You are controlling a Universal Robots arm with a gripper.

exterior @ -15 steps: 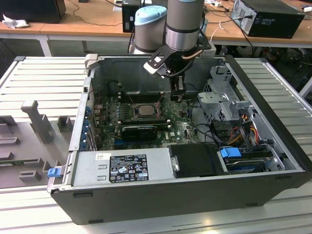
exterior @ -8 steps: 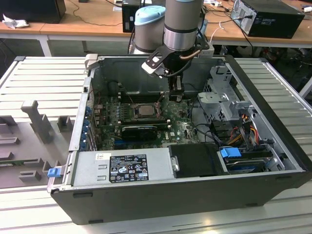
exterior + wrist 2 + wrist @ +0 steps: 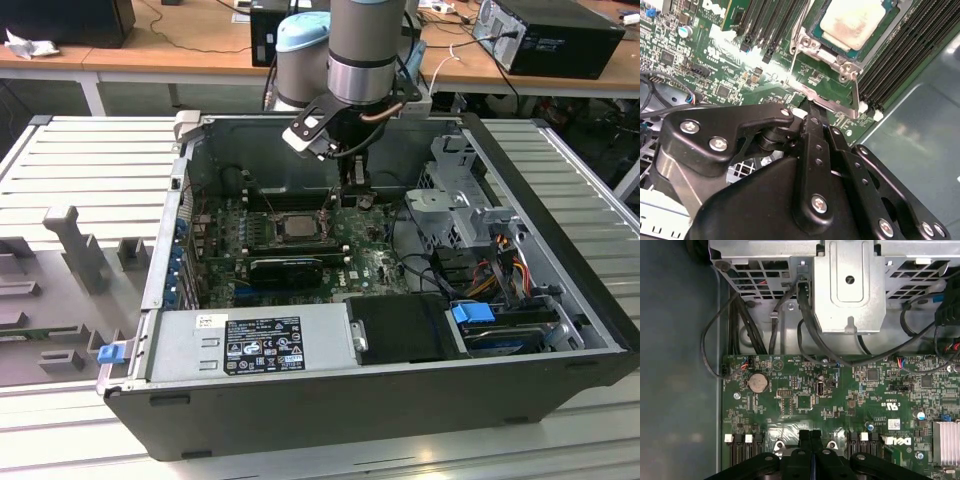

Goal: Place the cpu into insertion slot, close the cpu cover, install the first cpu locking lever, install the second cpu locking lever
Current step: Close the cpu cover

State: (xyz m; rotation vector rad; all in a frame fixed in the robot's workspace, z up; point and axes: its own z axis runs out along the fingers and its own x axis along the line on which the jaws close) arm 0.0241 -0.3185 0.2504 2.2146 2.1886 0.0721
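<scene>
Lying open on the slatted surface, the computer case is filling the middle of the exterior view, with a grey moulded tray sitting at that view's left. Moving rightward, the cpu is sitting on the motherboard. Just beside it, the arm is reaching down, jaws low over the board.

The second wrist view is adding closer detail. The cpu is lying flat in the insertion slot. The cpu cover is standing open, with green board showing through its window. The jaws are pressed together with nothing between them, tips at the cover's free edge.

The first wrist view is looking past those tips at a coin battery and the drive cage.
</scene>
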